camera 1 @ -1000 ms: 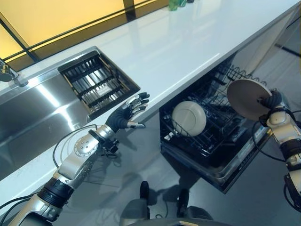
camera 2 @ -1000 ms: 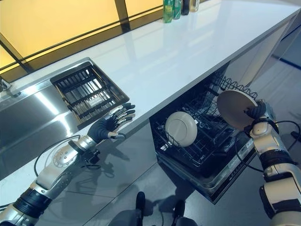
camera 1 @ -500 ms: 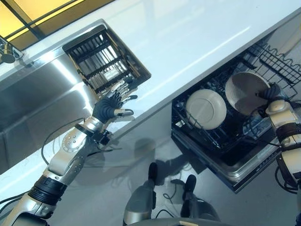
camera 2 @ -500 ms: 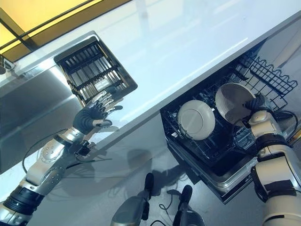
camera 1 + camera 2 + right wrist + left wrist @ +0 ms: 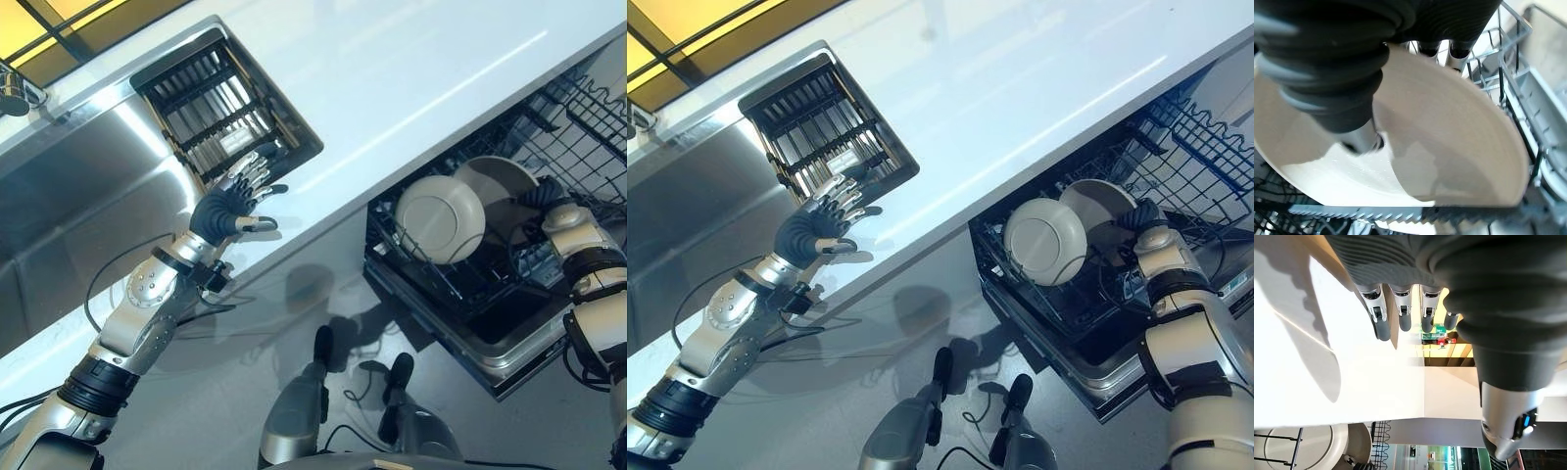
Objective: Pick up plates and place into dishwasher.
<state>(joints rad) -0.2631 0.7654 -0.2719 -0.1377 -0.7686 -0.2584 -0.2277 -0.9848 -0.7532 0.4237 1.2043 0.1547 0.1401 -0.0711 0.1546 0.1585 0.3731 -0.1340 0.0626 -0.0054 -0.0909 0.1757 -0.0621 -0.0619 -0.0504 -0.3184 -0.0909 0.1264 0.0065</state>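
My right hand (image 5: 549, 201) is shut on a cream plate (image 5: 497, 183), holding it on edge down in the dishwasher's lower rack (image 5: 460, 294), just behind a second cream plate (image 5: 439, 217) that stands upright there. In the right wrist view the held plate (image 5: 1449, 147) is pinched between thumb (image 5: 1359, 132) and fingers, with rack wires beyond it. My left hand (image 5: 230, 204) hovers open, fingers spread, over the white counter (image 5: 392, 88) beside the dish rack in the sink.
A black dish rack (image 5: 220, 113) sits in the steel sink (image 5: 78, 215) at the left. The wire side of the dishwasher's lower rack is at the far right. The open dishwasher door (image 5: 490, 343) juts out below the counter edge.
My right hand has lowered the plate from mid-air into the lower rack behind the standing plate. The camera has shifted; the left hand stays open over the counter.
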